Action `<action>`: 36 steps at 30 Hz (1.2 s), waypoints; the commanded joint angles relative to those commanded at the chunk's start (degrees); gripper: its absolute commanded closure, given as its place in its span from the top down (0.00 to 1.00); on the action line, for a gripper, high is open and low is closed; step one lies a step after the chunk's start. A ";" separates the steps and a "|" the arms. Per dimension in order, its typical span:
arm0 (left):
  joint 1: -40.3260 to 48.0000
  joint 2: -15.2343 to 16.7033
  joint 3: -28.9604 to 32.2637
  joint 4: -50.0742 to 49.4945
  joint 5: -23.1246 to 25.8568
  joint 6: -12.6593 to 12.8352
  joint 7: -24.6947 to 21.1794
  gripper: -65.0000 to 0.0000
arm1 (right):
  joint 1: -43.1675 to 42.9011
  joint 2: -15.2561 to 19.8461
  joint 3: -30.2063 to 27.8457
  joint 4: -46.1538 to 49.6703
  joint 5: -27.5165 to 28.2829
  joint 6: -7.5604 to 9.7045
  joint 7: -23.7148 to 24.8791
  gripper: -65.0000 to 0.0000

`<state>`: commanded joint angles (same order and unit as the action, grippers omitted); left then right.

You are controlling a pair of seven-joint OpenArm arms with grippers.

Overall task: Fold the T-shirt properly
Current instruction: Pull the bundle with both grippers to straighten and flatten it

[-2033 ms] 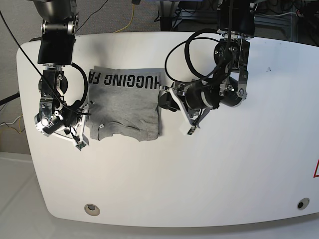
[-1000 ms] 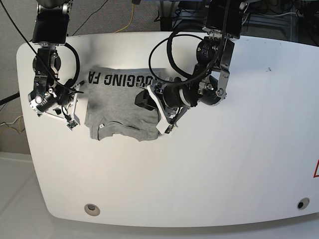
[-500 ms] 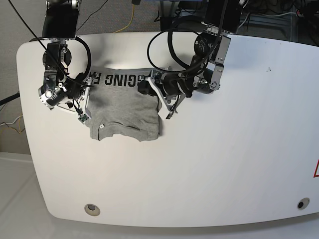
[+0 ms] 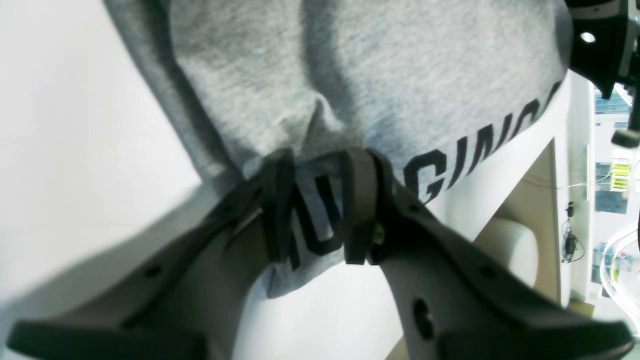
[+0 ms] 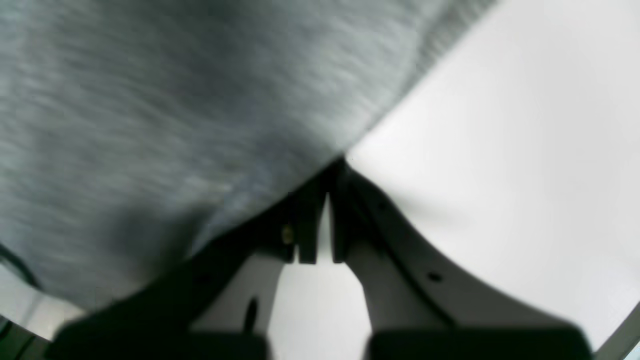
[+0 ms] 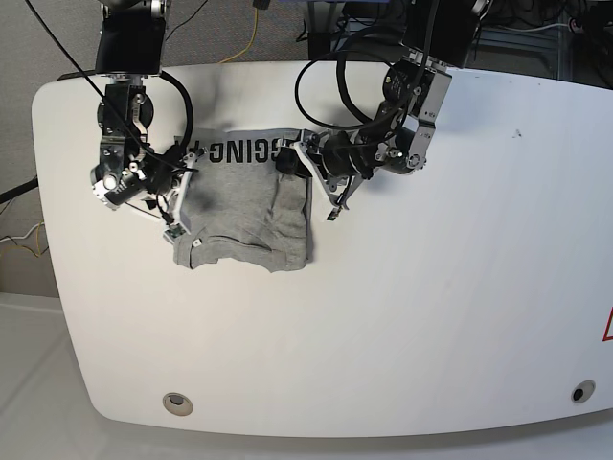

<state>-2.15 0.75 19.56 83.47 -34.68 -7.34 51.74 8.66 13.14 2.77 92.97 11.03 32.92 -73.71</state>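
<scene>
The heather-grey T-shirt (image 6: 244,216) lies folded on the white table (image 6: 431,316), with black lettering (image 6: 239,150) along its far edge. My left gripper (image 6: 292,165) is at the shirt's far right corner. In the left wrist view it (image 4: 320,160) is shut on the lettered edge of the T-shirt (image 4: 375,65), which puckers at the fingertips. My right gripper (image 6: 177,184) is at the far left corner. In the right wrist view it (image 5: 332,170) is nearly closed and pinches the edge of the T-shirt (image 5: 175,100). The far corners are drawn inward and cast a shadow.
The table's far edge runs just behind the shirt, with cables (image 6: 251,29) and equipment beyond it. Two round fittings (image 6: 175,402) (image 6: 578,392) sit near the front edge. A red triangle sticker (image 6: 607,326) is at the right edge.
Both grippers moved from beside the shirt up to its far corners and closed on them. The far edge is now pulled inward, so fewer letters show.
</scene>
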 joint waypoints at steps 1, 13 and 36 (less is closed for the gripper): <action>0.00 -0.09 0.00 0.00 0.00 0.00 0.00 0.24 | 0.26 -0.26 -0.53 -0.26 0.00 -0.44 0.00 0.06; 0.00 -3.25 -0.09 0.53 -0.09 0.00 0.00 0.24 | 4.84 -2.99 -5.45 -5.36 0.00 -6.24 1.58 0.06; -2.46 -11.16 -12.92 6.33 0.00 -6.24 5.10 0.24 | 6.42 -6.77 -5.63 -9.41 0.00 -6.24 4.84 0.06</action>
<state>-4.62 -10.42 6.64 89.80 -34.68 -13.58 56.84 15.08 6.37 -2.86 83.56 11.03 26.68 -68.88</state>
